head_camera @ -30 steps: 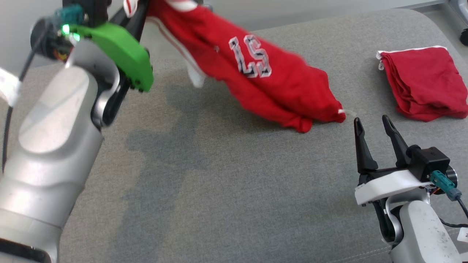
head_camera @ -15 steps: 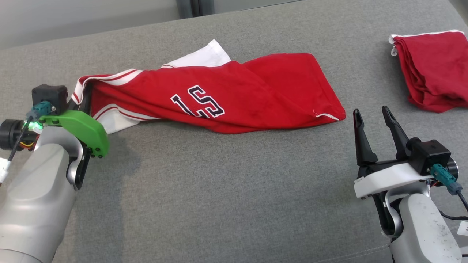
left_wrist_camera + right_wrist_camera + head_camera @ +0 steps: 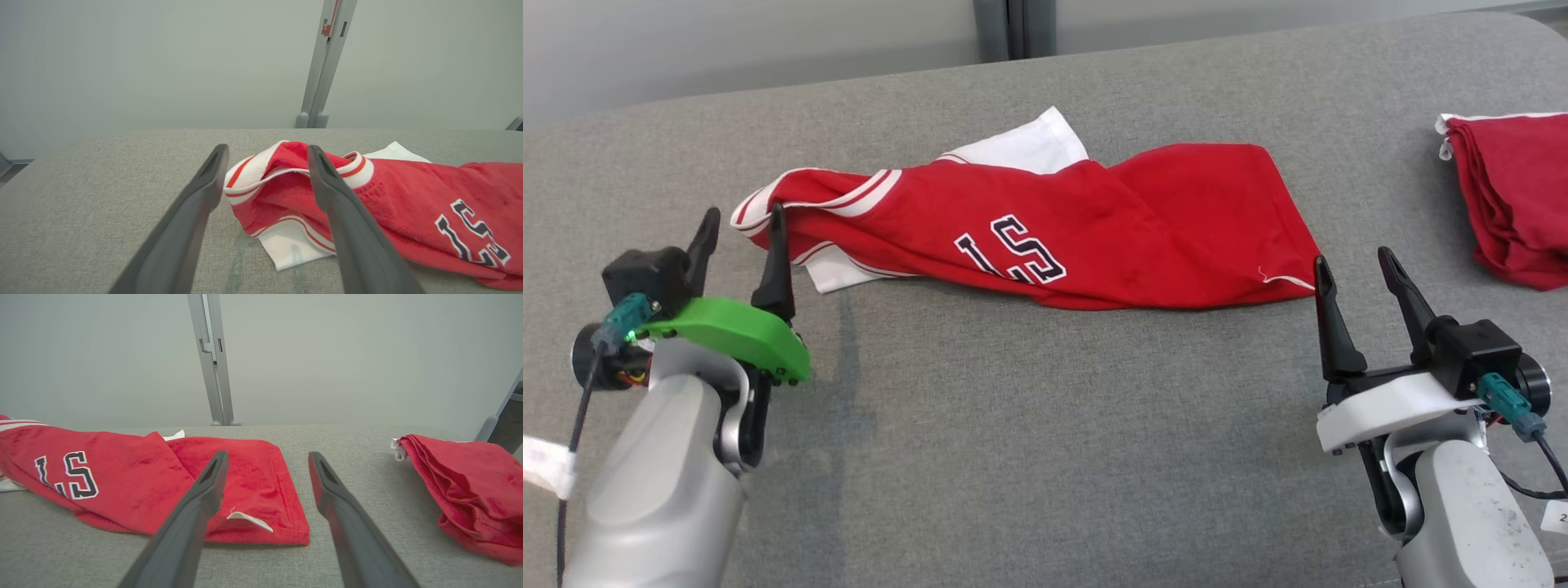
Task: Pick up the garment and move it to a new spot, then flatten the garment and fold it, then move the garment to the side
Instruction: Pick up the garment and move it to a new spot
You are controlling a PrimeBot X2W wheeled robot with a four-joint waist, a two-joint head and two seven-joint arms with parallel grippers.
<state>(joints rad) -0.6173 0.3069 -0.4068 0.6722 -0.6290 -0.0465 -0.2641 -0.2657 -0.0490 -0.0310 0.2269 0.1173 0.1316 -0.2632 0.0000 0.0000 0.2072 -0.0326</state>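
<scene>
Garment [image 3: 1127, 237] lay bunched; left gripper [image 3: 745, 216] at its nine o'clock, right gripper [image 3: 1352, 261] at three, both open, empty. Flattening seemed due: spread ends.

A counter [image 3: 1045, 441] covered in grey woven fabric, rounded at its far corners, spreads across the foreground. Behind it stands a plain, pale grey-green wall [image 3: 143, 61], split by a vertical grey metal post [image 3: 327, 69] bearing a small red label [image 3: 327, 28]. The light is soft and even, leaving faint shadows on the fabric. A dark grey frame edge [image 3: 508, 416] shows in the right wrist view.
</scene>
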